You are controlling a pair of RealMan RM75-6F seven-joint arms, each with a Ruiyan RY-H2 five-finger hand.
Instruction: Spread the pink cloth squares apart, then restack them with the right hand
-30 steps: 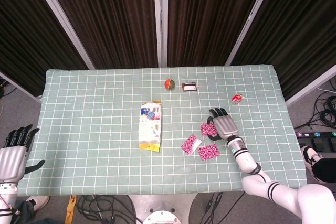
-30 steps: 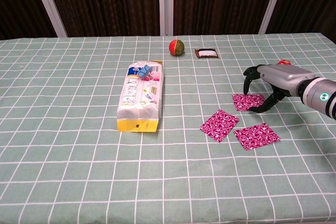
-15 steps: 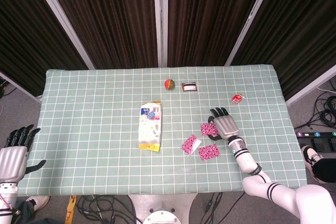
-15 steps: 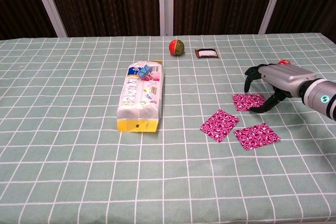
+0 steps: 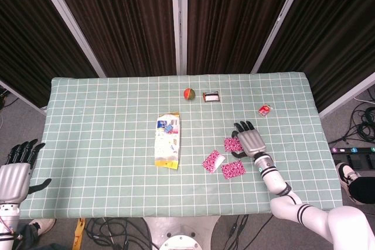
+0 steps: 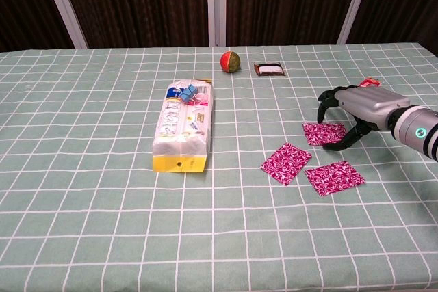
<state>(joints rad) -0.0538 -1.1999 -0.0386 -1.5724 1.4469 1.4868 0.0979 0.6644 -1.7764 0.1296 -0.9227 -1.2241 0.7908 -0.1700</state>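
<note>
Dark curtains behind, green checked tablecloth [image 5: 105,121] on the table. Left hand [image 5: 14,171] is parked off the table edge, fingers apart, nothing held. A snack bag [image 6: 183,126] is lying mid-table, a ball [image 6: 230,61] further back. Three pink squares [image 6: 286,163] [image 6: 334,177] [image 6: 324,132] are already spread apart. Right hand [image 6: 350,113] is arched over the far square, fingers curled down beside it, nothing gripped. Barely anything's shifted in the last second, just a slight settle lower, so restacking looks like it's only about to be started.
</note>
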